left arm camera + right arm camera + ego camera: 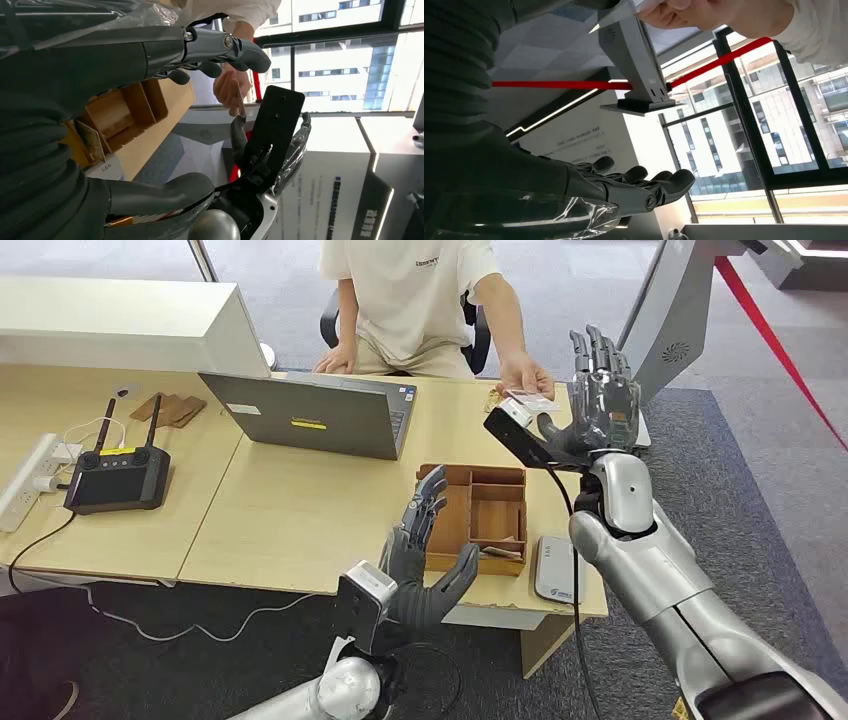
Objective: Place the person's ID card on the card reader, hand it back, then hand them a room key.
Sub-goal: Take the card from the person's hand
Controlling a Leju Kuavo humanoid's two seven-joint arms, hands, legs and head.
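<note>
The right hand [603, 400] is raised over the far edge of the bench [300, 520], its fingers spread apart and holding nothing. Just beside it, the person's hand [524, 375] holds the ID card [527, 400]. The left hand [425, 560] hovers with fingers apart beside the wooden tray [478, 515]. The card reader [556, 570] lies near the tray.

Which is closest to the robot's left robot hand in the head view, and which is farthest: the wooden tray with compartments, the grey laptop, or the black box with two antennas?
From the left robot hand:
1. Wooden compartment tray, right beside the fingers, at the desk's near edge.
2. Grey open laptop, further back, mid-desk.
3. Black box with two antennas, far off on the desk's left side.
</note>
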